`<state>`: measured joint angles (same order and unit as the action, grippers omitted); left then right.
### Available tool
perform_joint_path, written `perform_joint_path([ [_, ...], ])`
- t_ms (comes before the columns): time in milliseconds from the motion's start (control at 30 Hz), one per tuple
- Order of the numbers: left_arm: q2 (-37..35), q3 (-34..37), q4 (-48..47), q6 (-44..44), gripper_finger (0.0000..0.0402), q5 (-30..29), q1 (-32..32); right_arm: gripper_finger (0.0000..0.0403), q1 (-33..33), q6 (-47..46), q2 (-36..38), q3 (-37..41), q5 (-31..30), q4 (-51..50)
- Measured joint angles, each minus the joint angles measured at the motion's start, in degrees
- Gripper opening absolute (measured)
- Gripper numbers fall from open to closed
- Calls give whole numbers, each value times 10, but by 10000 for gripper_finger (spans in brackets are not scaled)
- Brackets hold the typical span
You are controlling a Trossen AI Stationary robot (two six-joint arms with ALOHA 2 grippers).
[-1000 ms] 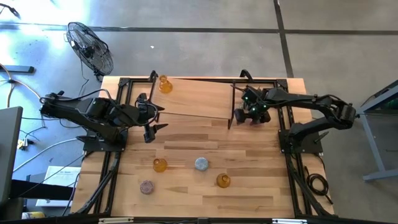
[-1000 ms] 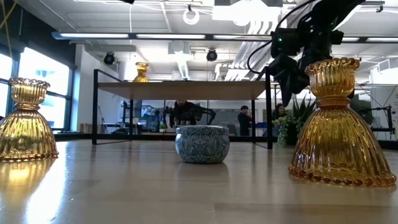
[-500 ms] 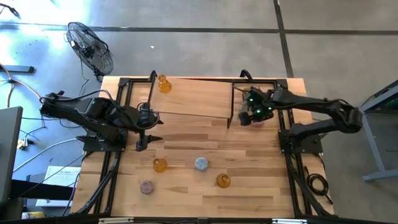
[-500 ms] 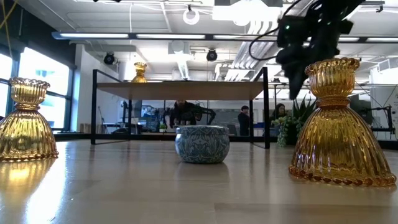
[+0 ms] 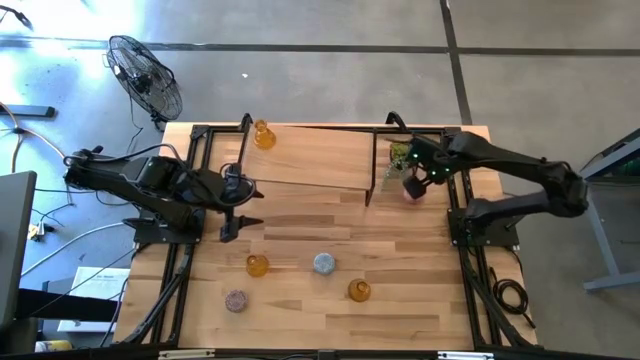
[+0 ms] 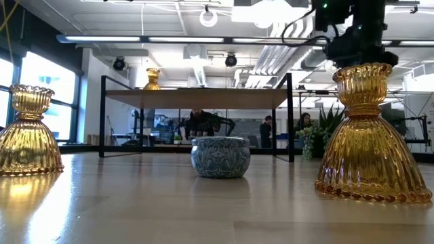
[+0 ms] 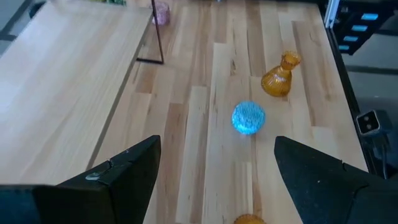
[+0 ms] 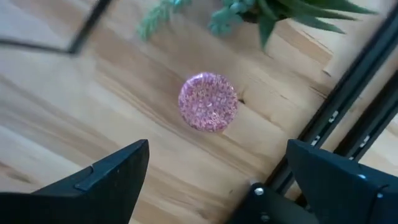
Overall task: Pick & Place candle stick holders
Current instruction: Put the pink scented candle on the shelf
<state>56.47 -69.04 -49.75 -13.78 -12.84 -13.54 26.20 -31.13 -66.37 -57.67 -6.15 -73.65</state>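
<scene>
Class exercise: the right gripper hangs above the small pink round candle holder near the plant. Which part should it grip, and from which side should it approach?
Judging by its pose, the pink holder stands upright, squat and round, on the table. Best come straight down from above with the open right gripper, closing across its rounded wall. The plant stands close beside it, so a sideways approach looks riskier.

Bright overhead lighting, blurred right wrist view
</scene>
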Motion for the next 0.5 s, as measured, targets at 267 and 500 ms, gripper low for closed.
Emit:
perform_joint_path([
  [267, 0, 0, 40, 1, 309, -9, 0, 374, 0, 109, -78, 31, -35, -1],
  [500, 0, 0, 80, 2, 309, -33, 0, 374, 0, 106, -93, 35, -25, 30],
])
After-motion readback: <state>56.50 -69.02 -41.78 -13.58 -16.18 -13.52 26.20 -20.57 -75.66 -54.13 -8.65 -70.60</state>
